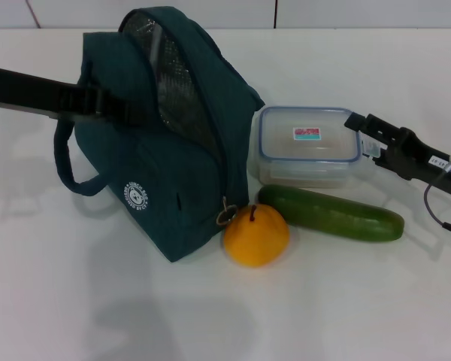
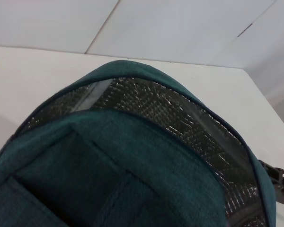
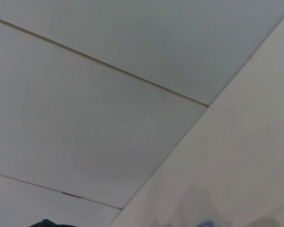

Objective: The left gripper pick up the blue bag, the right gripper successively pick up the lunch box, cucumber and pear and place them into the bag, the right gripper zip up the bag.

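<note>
White surface carries everything: left claw grips the bag at upper left; right claw, opening unclear, sits just right of the lunch box, centre-right.

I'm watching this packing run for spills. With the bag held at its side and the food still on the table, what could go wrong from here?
1. The pear touches the bag near its zipper ring; shifting the bag might roll it away.
2. The cucumber lies against the lunch box, so the right gripper lifting the box may nudge it.
3. The bag's opening faces up, but items could slide back out if it tips.
</note>
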Available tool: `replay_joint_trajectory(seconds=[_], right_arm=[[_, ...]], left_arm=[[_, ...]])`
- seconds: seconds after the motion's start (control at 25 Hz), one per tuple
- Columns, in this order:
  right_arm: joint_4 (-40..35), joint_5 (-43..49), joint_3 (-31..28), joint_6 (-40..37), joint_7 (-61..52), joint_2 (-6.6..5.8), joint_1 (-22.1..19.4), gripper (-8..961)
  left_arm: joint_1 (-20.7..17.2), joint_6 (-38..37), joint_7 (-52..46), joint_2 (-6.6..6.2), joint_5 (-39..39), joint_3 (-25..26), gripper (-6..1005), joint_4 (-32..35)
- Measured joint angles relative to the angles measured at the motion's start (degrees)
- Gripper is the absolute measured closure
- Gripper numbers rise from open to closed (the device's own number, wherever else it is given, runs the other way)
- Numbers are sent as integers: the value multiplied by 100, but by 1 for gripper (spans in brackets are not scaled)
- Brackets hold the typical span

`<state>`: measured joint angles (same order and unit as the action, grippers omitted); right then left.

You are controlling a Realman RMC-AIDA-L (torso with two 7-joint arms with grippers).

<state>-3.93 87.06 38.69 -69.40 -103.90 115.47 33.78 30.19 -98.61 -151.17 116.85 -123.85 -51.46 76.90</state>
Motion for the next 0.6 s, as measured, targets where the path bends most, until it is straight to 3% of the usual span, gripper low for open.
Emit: replay_joint_trajectory(seconds=[0.6], right_arm=[[-70,-171,-81,-434,-107,-17,-21,113]], left_arm=[[-5,-3,-9,23,2,4,960,0]])
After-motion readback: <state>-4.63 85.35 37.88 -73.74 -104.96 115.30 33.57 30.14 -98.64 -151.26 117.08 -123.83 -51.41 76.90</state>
